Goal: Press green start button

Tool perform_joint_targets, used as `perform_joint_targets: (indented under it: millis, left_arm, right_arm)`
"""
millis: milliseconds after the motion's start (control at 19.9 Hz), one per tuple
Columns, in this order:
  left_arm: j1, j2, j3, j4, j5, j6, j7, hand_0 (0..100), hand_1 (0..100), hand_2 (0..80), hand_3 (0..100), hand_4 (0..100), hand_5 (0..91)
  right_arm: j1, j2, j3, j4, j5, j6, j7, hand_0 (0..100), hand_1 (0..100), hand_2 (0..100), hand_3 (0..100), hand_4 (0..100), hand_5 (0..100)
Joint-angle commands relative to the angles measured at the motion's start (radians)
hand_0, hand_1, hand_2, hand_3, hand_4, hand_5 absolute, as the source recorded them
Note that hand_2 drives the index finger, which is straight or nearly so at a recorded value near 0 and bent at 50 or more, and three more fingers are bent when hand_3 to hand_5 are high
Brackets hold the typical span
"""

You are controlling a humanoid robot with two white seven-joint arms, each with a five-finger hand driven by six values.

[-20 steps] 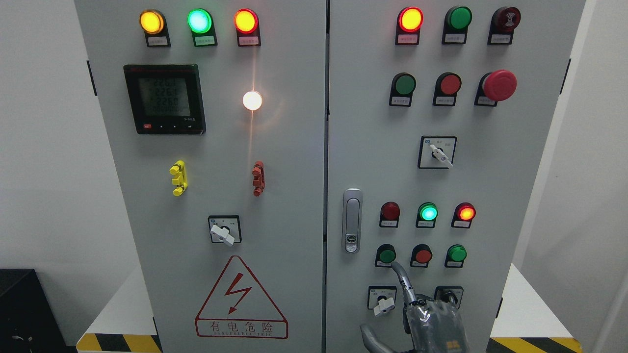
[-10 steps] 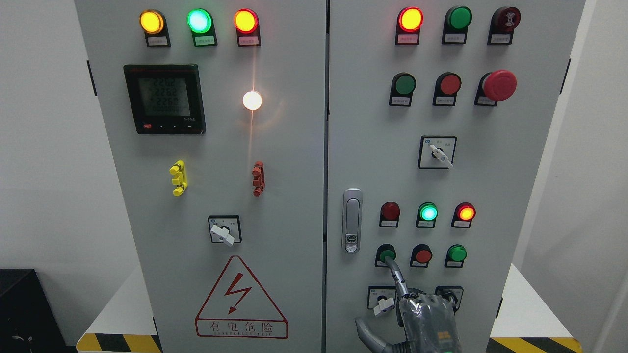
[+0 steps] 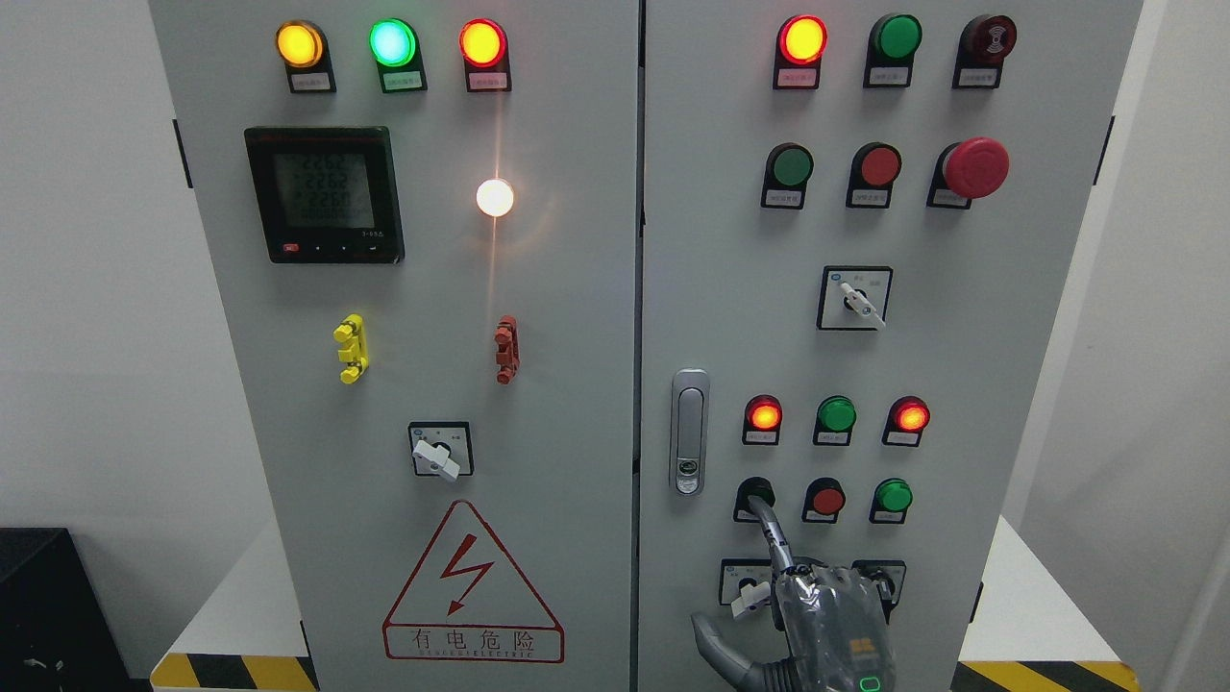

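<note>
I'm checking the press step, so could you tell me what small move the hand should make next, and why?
Probably draw the right hand straight back off the green start button. Its extended finger covers the button, and in the indicator row above, the left red lamp is lit while the green lamp is dark.

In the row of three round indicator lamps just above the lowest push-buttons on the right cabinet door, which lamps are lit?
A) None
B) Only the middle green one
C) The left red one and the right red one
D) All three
C: the left round red lamp and the right round red lamp glow orange-red, while the middle round green lamp between them looks dark.
</note>
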Motion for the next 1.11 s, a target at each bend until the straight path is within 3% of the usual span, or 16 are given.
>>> perform_joint_targets:
  millis: [0, 352, 654, 1057]
  left_arm:
    - [-0.023, 0.000, 0.000, -0.028, 0.000, 0.001, -0.001, 12, 56, 0.0, 0, 0, 0.0]
    - [-0.023, 0.000, 0.000, -0.028, 0.000, 0.001, -0.001, 12, 56, 0.0, 0, 0, 0.0]
    - [-0.023, 0.000, 0.000, -0.028, 0.000, 0.001, -0.001, 12, 56, 0.0, 0, 0, 0.0]
    - [-0.023, 0.000, 0.000, -0.028, 0.000, 0.001, -0.001, 12, 56, 0.0, 0, 0, 0.0]
  right_arm:
    - [-0.007, 0.000, -0.003, 0.029, 0.000, 0.003, 0.004, 17, 31, 0, 99, 90, 100]
    - [-0.004, 0.002, -0.005, -0.002, -0.020, -0.004, 0.001, 21, 31, 0, 99, 90, 100]
    - [0.004, 0.003, -0.005, -0.039, -0.058, -0.007, 0.001, 25, 31, 0, 94, 87, 91]
    - [0.090, 0.003, -0.005, -0.149, -0.142, -0.049, 0.001, 26, 30, 0, 91, 84, 85]
